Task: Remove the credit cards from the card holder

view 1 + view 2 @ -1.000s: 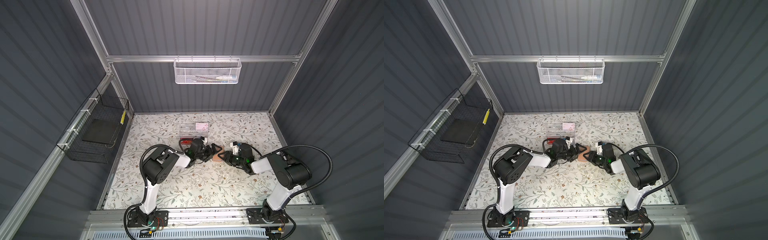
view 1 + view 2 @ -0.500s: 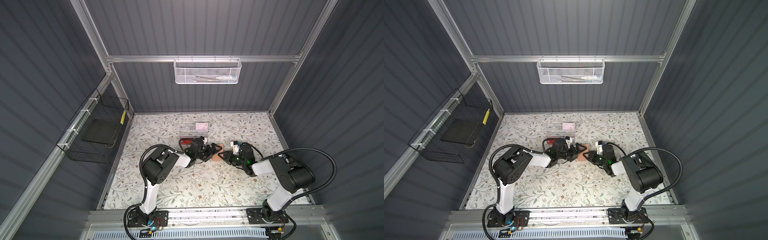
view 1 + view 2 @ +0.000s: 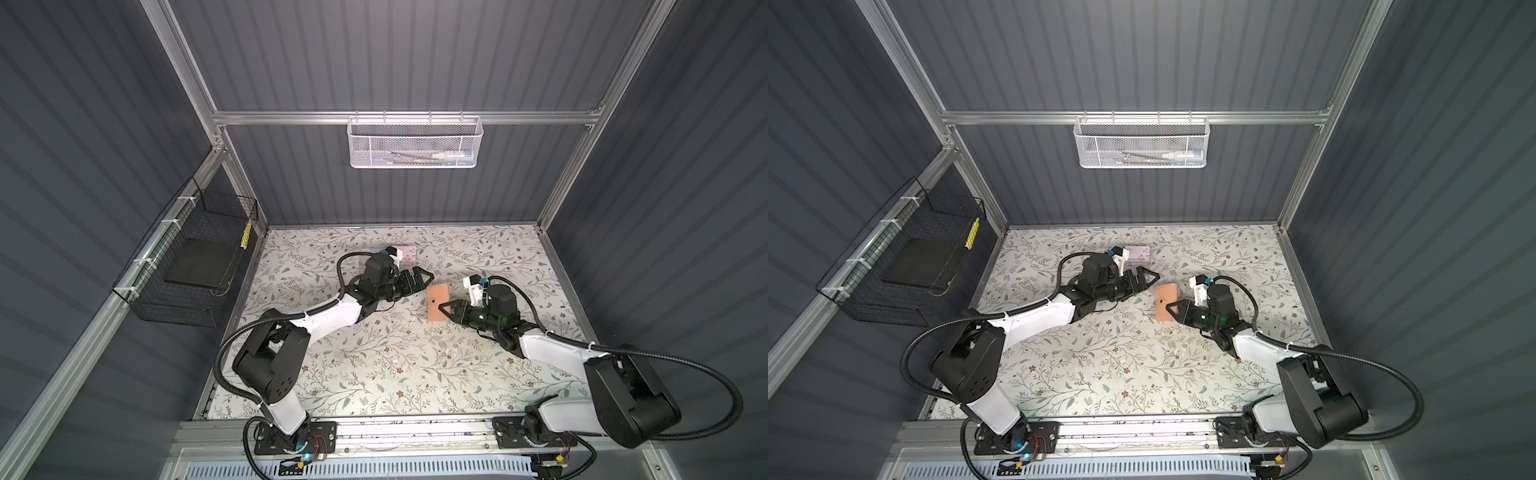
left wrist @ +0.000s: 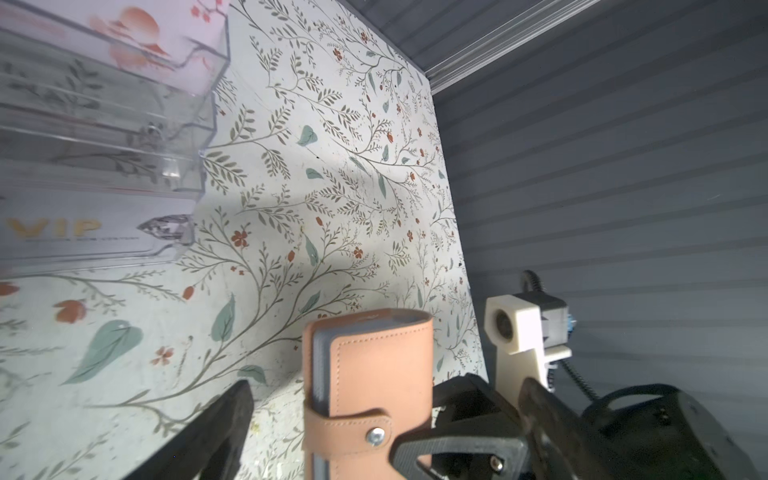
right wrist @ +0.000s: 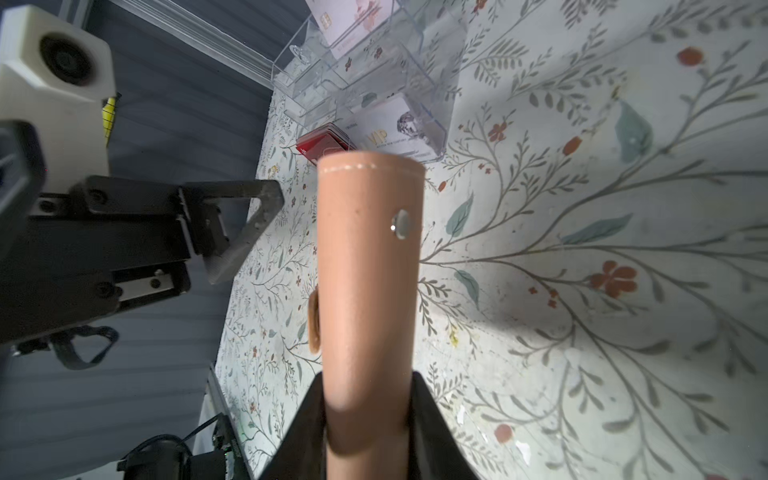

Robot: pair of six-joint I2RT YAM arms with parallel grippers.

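The floral table (image 3: pixel 374 374) carries everything. The left gripper (image 3: pixel 428 277) hangs just beside the card holder (image 3: pixel 437 301), not touching it, jaws spread wide and holding nothing. The right gripper (image 3: pixel 444 309) has its narrowed jaws clamped on the long spine side of the card holder. A clear box (image 5: pixel 374 70) stands near the card holder, beyond the left gripper. The card holder itself is over the table's middle (closed, strap snapped). Red cards (image 5: pixel 322 141) lie between the card holder and the box.

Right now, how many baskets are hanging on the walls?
2. A white mesh basket hangs on the back rail, and a black wire basket hangs on the left wall. I can't see any hidden ones.
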